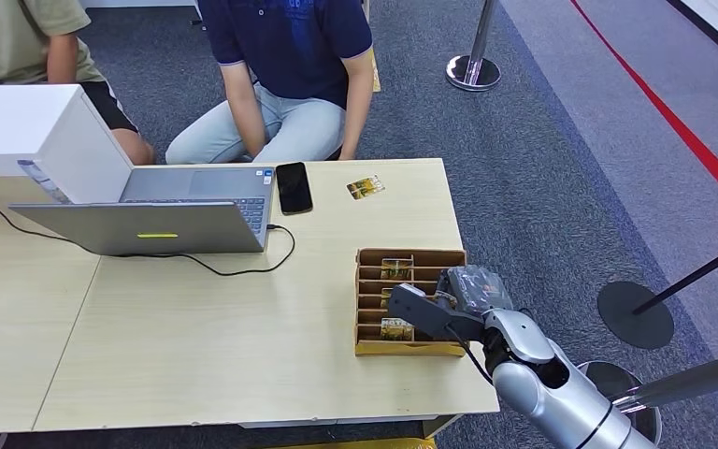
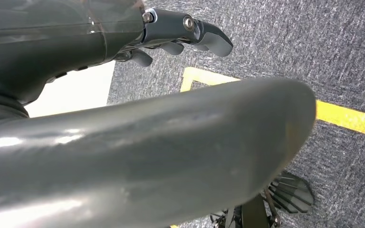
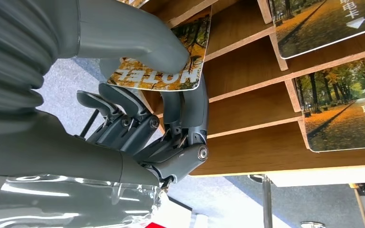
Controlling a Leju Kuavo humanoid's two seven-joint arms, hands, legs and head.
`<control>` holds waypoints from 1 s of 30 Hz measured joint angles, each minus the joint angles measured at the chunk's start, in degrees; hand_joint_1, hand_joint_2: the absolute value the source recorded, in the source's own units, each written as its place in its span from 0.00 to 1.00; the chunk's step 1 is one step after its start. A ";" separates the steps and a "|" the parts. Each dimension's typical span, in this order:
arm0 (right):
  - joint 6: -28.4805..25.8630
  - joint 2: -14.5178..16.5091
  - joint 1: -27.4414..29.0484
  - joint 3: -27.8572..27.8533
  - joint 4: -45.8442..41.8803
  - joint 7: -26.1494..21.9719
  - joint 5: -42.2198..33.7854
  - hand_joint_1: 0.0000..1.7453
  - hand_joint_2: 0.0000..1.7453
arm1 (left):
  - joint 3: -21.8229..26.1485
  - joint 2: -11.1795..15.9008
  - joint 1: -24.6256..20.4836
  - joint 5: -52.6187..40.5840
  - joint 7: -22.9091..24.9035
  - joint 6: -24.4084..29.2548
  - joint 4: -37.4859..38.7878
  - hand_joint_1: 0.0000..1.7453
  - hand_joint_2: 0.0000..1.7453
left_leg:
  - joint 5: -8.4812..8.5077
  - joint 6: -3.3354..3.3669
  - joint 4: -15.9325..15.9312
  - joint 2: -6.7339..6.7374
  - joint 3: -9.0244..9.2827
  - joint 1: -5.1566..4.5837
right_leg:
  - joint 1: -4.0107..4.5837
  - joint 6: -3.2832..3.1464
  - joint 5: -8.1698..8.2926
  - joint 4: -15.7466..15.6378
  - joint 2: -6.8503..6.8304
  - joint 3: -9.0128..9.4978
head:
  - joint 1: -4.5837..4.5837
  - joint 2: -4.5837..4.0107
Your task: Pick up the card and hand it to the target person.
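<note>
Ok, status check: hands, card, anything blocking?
Right hand pinching a card at the wooden rack, not yet lifted out. Left hand hanging, holding nothing. Nothing blocking the rack.

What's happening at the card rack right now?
The right hand is at the wooden card rack near the table's right edge, pinching a hotel card between thumb and fingers, the card still partly in its slot. The left hand hangs over the carpet. A person sits across the table.
</note>
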 joint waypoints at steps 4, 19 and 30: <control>-0.01 -0.04 0.03 -0.01 0.00 0.00 0.01 1.00 1.00 | 0.02 0.00 0.00 0.00 0.00 -0.01 0.00 0.00 0.00 | 0.00 0.00 0.00 0.00 0.00 0.00 | 0.00 0.00 0.00 0.00 0.00 0.00 | 0.00 0.00; -0.22 -0.09 0.12 -0.09 0.00 0.00 -0.34 1.00 1.00 | 0.05 0.04 0.00 1.33 -1.51 -0.06 0.00 0.00 1.00 | 0.00 0.00 0.00 0.01 0.01 0.00 | 0.00 0.00 0.01 0.00 0.01 0.01 | 0.01 0.00; -18.57 -1.50 -2.51 1.79 -4.73 -5.32 2.05 1.00 1.00 | 0.13 0.15 0.01 1.32 -2.14 -0.45 0.01 0.00 1.00 | 0.00 0.00 0.00 0.01 -0.02 0.00 | 0.00 -0.01 0.02 0.00 0.00 0.00 | 0.01 0.00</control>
